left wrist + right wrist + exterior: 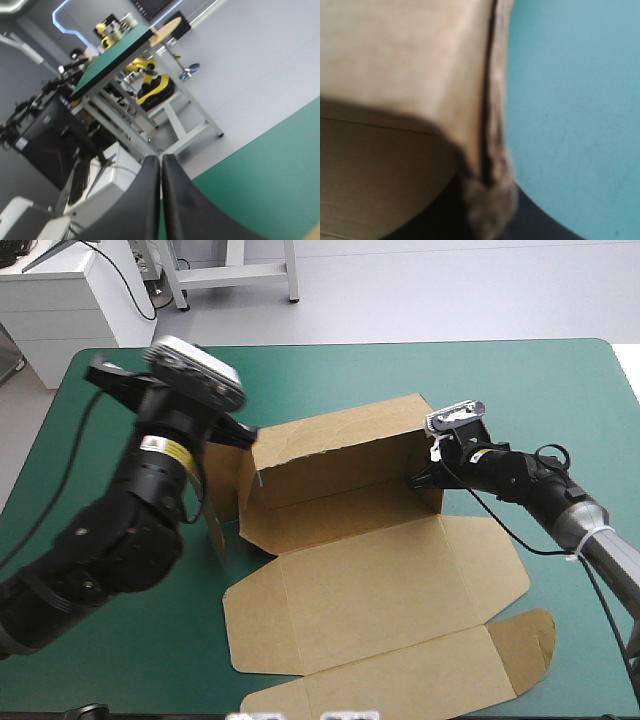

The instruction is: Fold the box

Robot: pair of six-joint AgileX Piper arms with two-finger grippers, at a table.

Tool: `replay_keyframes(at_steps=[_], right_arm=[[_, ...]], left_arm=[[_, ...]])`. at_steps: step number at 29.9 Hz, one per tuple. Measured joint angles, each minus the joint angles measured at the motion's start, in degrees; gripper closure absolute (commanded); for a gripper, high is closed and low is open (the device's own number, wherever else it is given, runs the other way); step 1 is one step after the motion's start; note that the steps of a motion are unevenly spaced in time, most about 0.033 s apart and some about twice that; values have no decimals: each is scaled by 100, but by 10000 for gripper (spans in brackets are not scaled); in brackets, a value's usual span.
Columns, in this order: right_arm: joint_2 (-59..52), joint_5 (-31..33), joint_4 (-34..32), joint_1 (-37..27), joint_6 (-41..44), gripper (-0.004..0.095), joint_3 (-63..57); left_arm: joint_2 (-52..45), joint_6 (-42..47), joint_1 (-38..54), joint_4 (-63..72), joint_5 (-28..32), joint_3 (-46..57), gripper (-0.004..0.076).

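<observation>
Between the black fingers of the right gripper [428, 476] sits the end wall of the brown box [345, 465], pinched tight. Walls are up, lid lying flat beside it on the teal-green cover [330, 370]. Left gripper [161, 159], raised at the opposite end, fingers pressed together, holding nothing.

Bright, even overhead light is falling on teal-green cover [350, 370]. Walls of the box [370, 570] are casting soft shadows inward, esp. rt wrist view.
</observation>
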State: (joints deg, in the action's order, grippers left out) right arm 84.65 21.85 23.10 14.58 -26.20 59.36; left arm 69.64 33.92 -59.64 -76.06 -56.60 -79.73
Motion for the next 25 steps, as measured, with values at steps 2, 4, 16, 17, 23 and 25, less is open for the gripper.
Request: replay_keyframes(at_steps=[2, 4, 16, 17, 23, 25], right_arm=[[-138, 339, -461, 0, 480, 908, 54], [-256, 879, -966, 0, 1019, 908, 232], [-243, 3963, -1776, 0, 2407, 908, 2051], [-185, 4152, -1781, 0, 2443, 908, 2170], [330, 4636, -1766, 0, 2545, 908, 2500], [525, 4610, -1713, 0, 2545, 908, 2507]], left_arm=[[-193, -175, 528, 310, 38, -53, 726], [-323, -496, 1193, 814, 155, -74, 724], [-134, -2877, 4961, 5393, 1262, -63, 724], [-85, -3157, 5222, 5829, 1266, -49, 724], [127, -4500, 6346, 7890, 1177, 292, 724], [169, -4808, 6567, 8307, 1122, 426, 724]])
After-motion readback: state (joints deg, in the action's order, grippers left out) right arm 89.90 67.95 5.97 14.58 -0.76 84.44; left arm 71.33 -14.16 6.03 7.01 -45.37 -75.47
